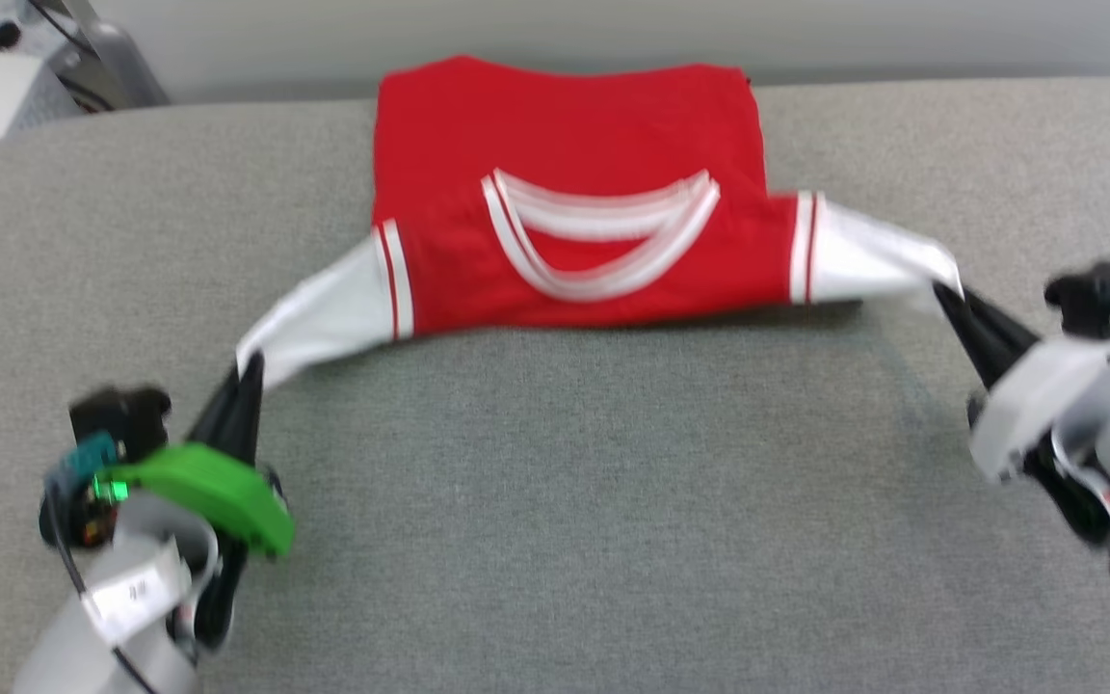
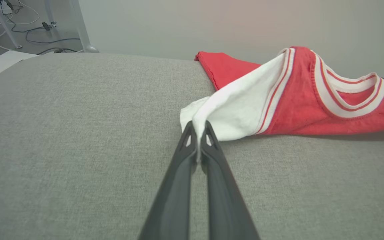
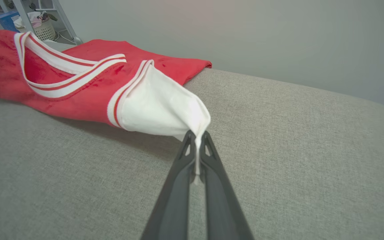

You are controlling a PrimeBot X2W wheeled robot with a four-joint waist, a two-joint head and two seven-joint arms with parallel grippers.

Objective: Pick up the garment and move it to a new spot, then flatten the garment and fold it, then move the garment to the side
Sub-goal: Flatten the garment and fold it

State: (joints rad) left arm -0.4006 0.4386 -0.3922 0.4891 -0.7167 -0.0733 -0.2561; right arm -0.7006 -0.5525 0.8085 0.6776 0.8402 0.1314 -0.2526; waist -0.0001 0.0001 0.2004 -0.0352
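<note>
The garment (image 1: 574, 193) is a red jersey with white short sleeves and a red-white striped collar, lying at the far middle of the grey table (image 1: 555, 501). Its collar half is lifted and stretched between my two grippers. My left gripper (image 1: 249, 371) is shut on the tip of the left white sleeve (image 2: 232, 106), pinched between the dark fingers (image 2: 208, 146). On the other side, my right gripper (image 1: 945, 294) is shut on the tip of the right white sleeve (image 3: 162, 106). Any lettering is hidden.
The grey cloth table ends at a pale wall (image 1: 613, 29) just behind the garment. Off the table's far left stand metal legs (image 2: 78, 26) with cables on the floor, and a basket (image 3: 43, 30) shows there too.
</note>
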